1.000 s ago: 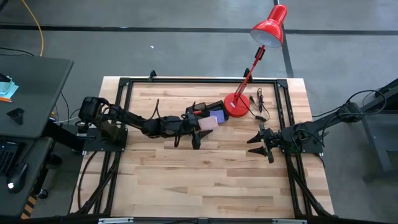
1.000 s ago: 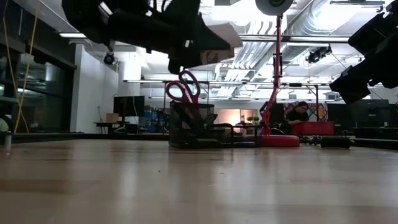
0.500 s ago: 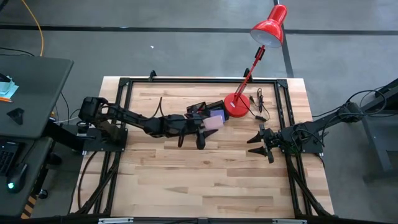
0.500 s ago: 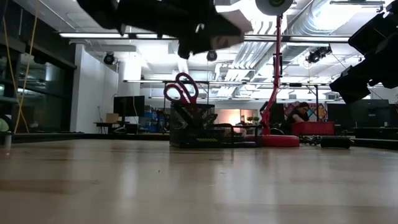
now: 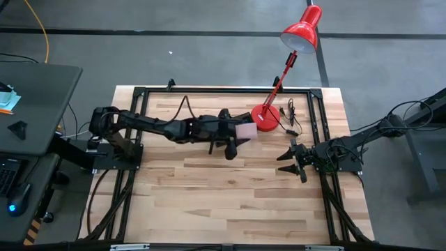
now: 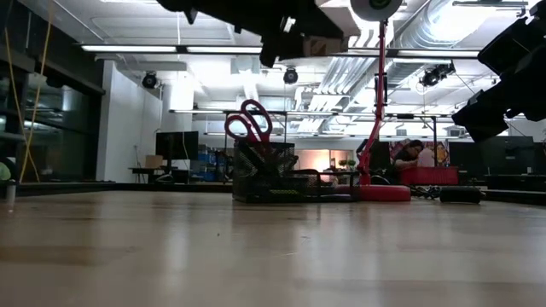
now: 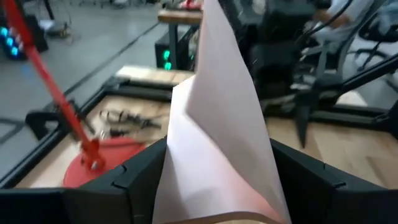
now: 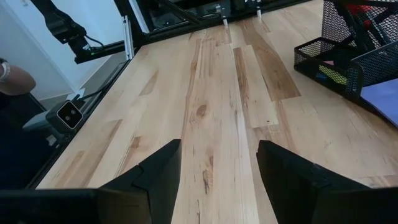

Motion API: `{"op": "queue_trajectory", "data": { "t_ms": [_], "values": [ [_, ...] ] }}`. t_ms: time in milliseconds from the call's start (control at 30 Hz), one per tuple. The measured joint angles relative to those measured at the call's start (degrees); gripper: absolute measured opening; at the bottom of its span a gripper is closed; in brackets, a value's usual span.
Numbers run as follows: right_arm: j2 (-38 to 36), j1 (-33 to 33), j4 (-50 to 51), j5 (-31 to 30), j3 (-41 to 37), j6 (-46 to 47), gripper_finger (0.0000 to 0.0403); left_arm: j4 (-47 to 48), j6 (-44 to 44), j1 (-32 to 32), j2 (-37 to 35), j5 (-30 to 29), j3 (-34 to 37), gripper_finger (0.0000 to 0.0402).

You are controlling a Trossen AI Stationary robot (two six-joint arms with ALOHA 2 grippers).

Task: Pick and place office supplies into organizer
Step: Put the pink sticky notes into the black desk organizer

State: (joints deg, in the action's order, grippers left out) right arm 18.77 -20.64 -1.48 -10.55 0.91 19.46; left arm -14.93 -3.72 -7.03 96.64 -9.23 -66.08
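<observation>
- Pink pad (image 5: 246, 131) is sitting clamped in the left tool (image 5: 235, 139), held in the air over the back middle of the table (image 5: 230, 195), just beside the lamp's round base (image 5: 265, 118).
- In the left wrist view the pad (image 7: 214, 143) is filling the middle of the frame, its pale sheets fanning upward between the two dark fingers (image 7: 140, 177), which are pressing on it from either side.
- The left arm is stretching from the table's left edge across to the organizer (image 6: 273, 175); in the high view that arm is covering most of the box, so which compartment the pad is hanging over cannot be told.
- In the low view the organizer is standing on the table as a black mesh box, with the red scissors (image 6: 248, 122) sticking upright out of its taller part, handles on top.
- The left tool (image 6: 286, 34) is hanging well above the organizer in that view, apart from it.
- The right tool (image 5: 289, 159) is waiting near the table's right side, well apart from the organizer, its fingers (image 8: 155, 177) half open and grasping nothing.
- In the right wrist view the mesh organizer (image 8: 339, 59) is showing across bare wood, with a purple sheet (image 8: 380, 96) lying by its low front.
- The red lamp (image 5: 301, 31) is leaning out past the table's back edge.
</observation>
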Motion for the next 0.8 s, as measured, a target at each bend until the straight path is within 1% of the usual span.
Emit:
{"op": "queue_trajectory", "data": {
  "t_ms": [133, 300, 333, 400, 500, 600, 700, 800],
  "values": [
    [0.01, 0.00, 0.00, 0.00, 0.00, 0.00, 0.0202, 3.86, -2.50, -1.40, 0.00, 1.12, -0.29, 0.0244],
    [0.01, 0.00, 0.18, 0.17, 0.04, -0.65, 0.0200, 4.98, -2.72, -0.39, 0.00, 4.25, 0.48, 0.0243],
    [-0.01, 0.00, 0.89, 0.78, 0.22, -2.92, 0.0201, 4.92, -2.68, 0.03, 0.00, 5.36, 0.68, 0.0243],
    [-0.03, 0.00, 1.53, 1.57, 0.52, -10.41, 0.0202, 5.11, -2.66, 0.96, 0.00, 7.27, 0.98, 0.0243],
    [-0.07, 0.00, -0.19, 0.67, 0.52, -16.07, 0.0201, 5.97, -2.65, 2.67, 0.00, 7.89, 1.00, 0.0244],
    [-0.03, 0.02, -0.08, 0.50, 0.52, -18.08, 0.0200, 6.07, -2.63, 4.40, 0.00, 7.87, 1.00, 0.0244],
    [-0.03, 0.02, 0.17, 0.50, 0.52, -18.17, 0.0202, 5.93, -2.55, 6.06, 0.00, 8.01, 1.00, 0.0244],
    [-0.03, 0.02, 0.01, 0.48, 0.52, -18.39, 0.0201, 6.00, -2.52, 7.69, 0.00, 10.68, 1.00, 0.0244]
  ]
}}
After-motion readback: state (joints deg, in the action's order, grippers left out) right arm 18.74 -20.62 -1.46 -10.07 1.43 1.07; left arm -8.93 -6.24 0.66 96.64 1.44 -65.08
